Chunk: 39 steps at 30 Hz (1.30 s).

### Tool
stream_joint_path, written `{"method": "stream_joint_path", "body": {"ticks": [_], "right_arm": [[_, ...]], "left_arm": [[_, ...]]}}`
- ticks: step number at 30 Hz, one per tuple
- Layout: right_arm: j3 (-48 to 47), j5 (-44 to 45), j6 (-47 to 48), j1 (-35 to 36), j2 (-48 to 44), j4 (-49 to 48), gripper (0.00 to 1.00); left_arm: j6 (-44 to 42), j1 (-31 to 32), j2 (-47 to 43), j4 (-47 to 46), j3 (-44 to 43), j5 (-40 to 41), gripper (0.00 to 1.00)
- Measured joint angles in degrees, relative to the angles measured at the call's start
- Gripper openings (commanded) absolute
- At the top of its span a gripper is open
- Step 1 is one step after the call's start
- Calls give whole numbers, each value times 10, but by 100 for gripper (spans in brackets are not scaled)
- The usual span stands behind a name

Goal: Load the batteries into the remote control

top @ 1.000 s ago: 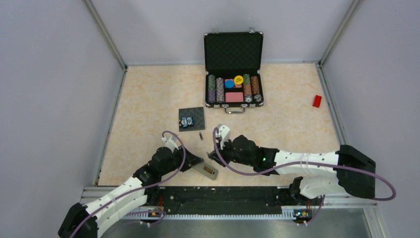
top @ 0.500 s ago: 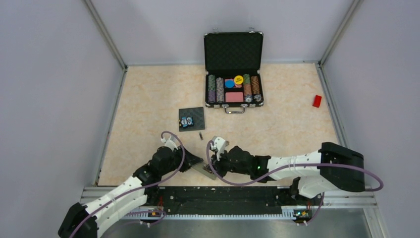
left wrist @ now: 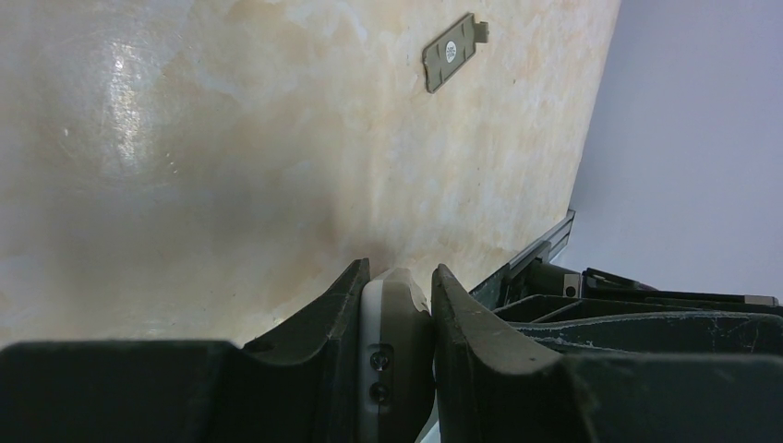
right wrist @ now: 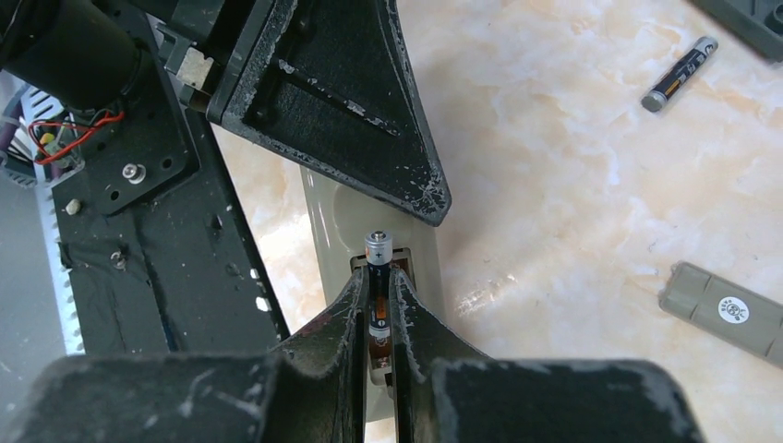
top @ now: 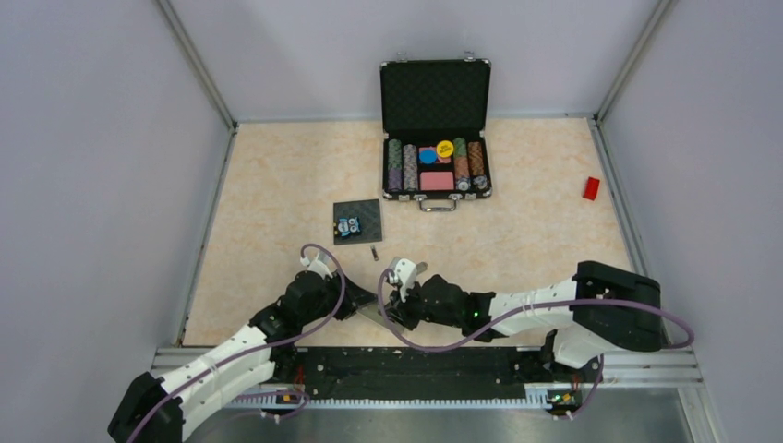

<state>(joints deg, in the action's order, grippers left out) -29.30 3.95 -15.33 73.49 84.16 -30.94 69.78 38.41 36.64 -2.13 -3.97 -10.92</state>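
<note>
Right wrist view: the battery point(right wrist: 378, 251) sits over the open bay in the grey back of the remote control point(right wrist: 329, 242). Its metal cap points away from the wrist, and the fingers of the right gripper point(right wrist: 377, 288) pinch it, nearly pressed together. How deep it sits in the bay I cannot tell. To seat it well, I judge one end should go against its contact first, then the cell be laid flat along the bay and pressed down before the fingers part; a skewed push could pop it out or twist the remote control. The left gripper point(left wrist: 395, 305) clamps the remote control by its thickness. The second battery point(right wrist: 680, 74) lies on the table point(right wrist: 554, 185) well beyond the remote control, the battery cover point(right wrist: 725, 312) off to its side. Both arms reach low and inward, meeting at the remote control.
</note>
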Motion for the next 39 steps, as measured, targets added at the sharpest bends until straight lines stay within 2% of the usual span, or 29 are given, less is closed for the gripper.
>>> {"method": "stream_joint_path", "body": {"ticks": [20,36,38,39], "right_arm": [[42,-10,88,3,31,-93,12],[22,-22,109,3,49,-98,25],[22,-23,109,3,49,-97,29],[21,-23,109,3,48,-95,34]], "left_arm": [[8,0,-17,4,9,2,0],[9,-1,-17,4,10,7,0],[9,-1,-17,4,10,7,0],[9,-1,-17,4,10,7,0]]}}
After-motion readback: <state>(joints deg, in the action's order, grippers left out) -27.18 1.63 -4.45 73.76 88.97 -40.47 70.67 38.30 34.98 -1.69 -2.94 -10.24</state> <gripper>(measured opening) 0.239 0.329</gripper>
